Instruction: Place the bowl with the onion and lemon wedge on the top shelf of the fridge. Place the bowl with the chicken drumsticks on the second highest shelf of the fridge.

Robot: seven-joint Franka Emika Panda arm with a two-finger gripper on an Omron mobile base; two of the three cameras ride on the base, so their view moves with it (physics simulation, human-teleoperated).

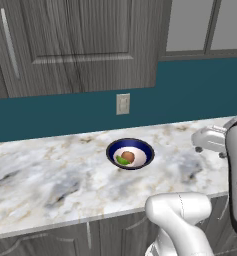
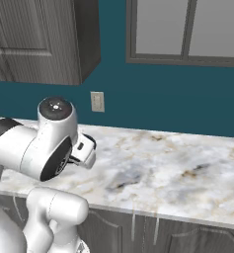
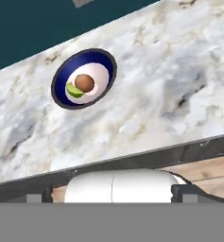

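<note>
Marble tabletop edge nearest; dark blue bowl mid-tabletop, upright, holding onion beside lemon wedge. Jaws released, well apart from bowl. Advice: descend over rim, pinch one wall, lift level.

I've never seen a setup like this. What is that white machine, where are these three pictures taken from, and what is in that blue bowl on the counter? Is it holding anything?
The white machine is a robot arm on a base that can drive, in a computer-rendered kitchen. Two pictures come from cameras on that base, behind the arm to its left and right, looking over it at the marble counter. The third comes from a camera on the arm's hand, looking down along its fingers.

On the counter stands a dark blue bowl, white inside, with a brown onion and a green lemon wedge in it. A wall socket sits above, below grey cabinets.

The gripper is open, holds nothing, and is well away from the bowl.
</note>
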